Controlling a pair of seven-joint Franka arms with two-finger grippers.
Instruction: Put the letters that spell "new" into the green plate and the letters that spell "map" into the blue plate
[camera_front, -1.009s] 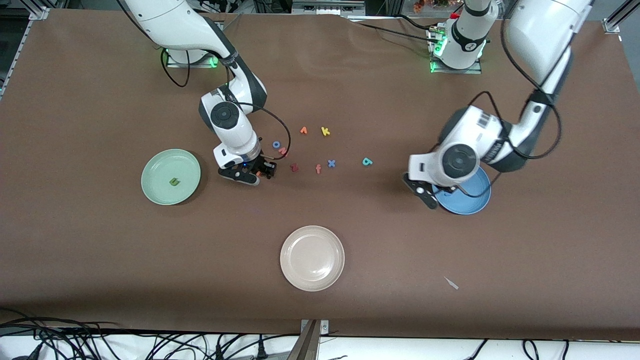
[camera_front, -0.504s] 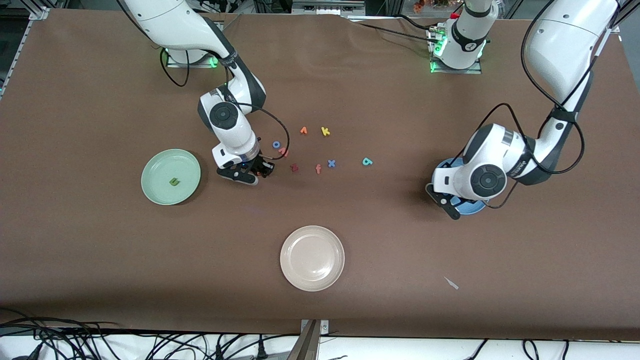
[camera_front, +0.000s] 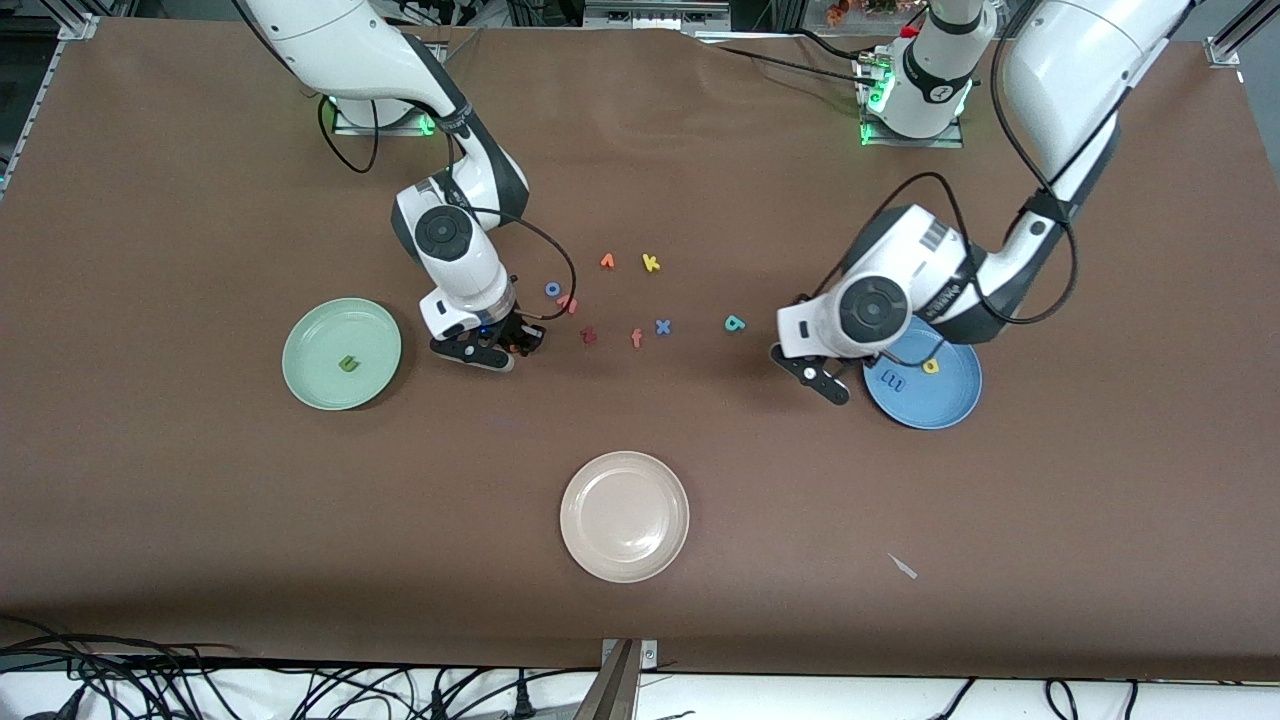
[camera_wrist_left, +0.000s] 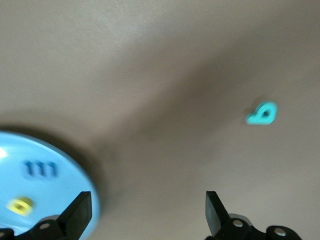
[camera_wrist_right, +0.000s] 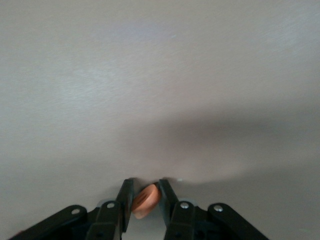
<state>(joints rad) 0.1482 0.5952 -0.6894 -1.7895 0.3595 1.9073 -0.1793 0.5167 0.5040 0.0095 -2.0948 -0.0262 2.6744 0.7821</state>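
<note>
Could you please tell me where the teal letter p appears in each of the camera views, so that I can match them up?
Front view: teal p lies on the table beside the blue plate, toward the middle.
Left wrist view: teal p shows ahead of the open left claw.
Right wrist view: not in it.
Shared landmark: the blue plate.

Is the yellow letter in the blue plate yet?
Yes, in. The yellow a lies inside the blue plate, beside the blue m.

- Brown table covering (camera_front: 200, 520), matte, evenly lit from above.
- Metal frame rails (camera_front: 1235, 40) at its corners.
- Tangled black cables (camera_front: 150, 680) along the edge nearest the front camera.
</note>
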